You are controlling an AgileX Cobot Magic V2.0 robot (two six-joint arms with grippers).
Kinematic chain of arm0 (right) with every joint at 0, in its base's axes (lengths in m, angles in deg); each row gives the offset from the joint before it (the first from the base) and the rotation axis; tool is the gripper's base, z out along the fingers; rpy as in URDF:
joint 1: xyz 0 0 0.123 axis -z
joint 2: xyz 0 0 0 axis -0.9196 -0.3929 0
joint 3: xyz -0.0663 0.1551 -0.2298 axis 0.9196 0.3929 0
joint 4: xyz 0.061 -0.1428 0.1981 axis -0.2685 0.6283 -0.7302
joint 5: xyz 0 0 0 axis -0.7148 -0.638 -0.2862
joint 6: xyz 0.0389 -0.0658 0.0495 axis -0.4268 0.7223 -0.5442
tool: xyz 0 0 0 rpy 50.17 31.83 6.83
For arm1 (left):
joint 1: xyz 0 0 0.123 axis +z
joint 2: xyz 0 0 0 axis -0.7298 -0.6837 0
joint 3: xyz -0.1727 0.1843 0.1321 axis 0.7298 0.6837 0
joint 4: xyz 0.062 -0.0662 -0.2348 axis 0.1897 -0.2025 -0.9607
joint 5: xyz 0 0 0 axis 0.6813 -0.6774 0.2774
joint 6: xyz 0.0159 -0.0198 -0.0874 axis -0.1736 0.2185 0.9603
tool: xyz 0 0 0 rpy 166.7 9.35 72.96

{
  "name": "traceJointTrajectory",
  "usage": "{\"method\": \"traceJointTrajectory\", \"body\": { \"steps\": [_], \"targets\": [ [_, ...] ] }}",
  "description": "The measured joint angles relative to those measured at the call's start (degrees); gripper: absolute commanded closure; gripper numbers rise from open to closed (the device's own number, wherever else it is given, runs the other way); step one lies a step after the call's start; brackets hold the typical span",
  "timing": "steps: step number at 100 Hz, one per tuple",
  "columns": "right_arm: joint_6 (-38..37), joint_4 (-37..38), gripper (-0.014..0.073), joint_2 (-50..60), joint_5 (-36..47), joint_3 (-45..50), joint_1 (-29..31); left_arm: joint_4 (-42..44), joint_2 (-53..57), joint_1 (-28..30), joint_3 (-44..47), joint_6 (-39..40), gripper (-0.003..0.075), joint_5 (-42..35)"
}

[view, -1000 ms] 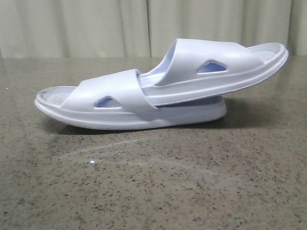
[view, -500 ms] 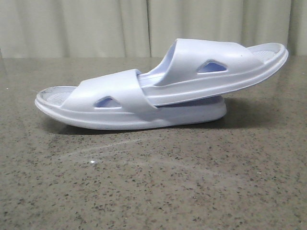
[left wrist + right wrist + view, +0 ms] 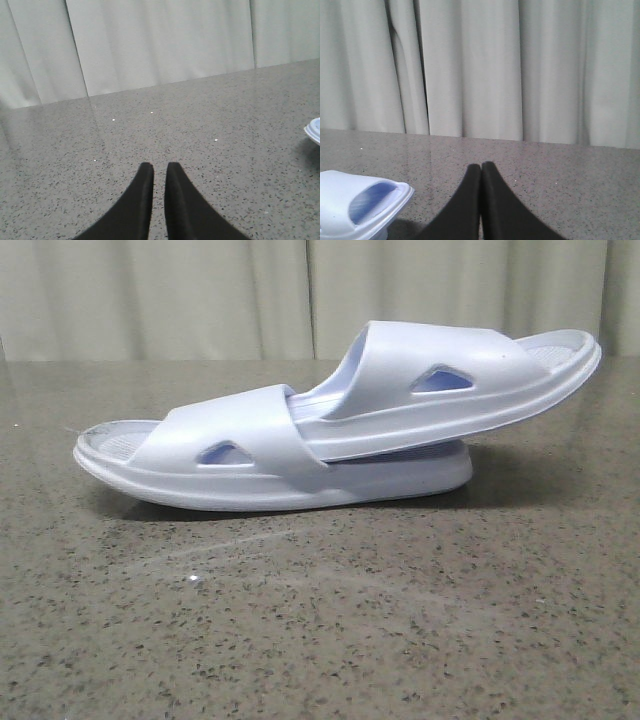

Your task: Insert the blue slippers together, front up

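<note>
Both blue slippers [image 3: 330, 420] nested, apart from left end effector [image 3: 159, 170], right end effector [image 3: 481, 167]; both narrow, empty.

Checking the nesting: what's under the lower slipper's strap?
The upper slipper's front end goes in under the lower slipper's strap; its tip is hidden.

Left gripper [image 3: 159, 172] jaws nearly closed, right gripper [image 3: 481, 167] jaws closed, both empty

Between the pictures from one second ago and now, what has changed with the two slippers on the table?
Nothing has visibly changed. The upper slipper is still tucked under the strap of the lower slipper, its far end raised to the right, and both lie on the table as before. No pincer touches them.
</note>
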Motion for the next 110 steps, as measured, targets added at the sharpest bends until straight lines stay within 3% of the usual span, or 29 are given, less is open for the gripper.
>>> {"method": "traceJointTrajectory", "body": {
  "steps": [110],
  "targets": [
    [0.0, 0.0, 0.0701, 0.0, 0.0, 0.0, 0.0, -4.34, 0.0, 0.09, 0.0, 0.2, 0.0704, 0.0]
  ]
}}
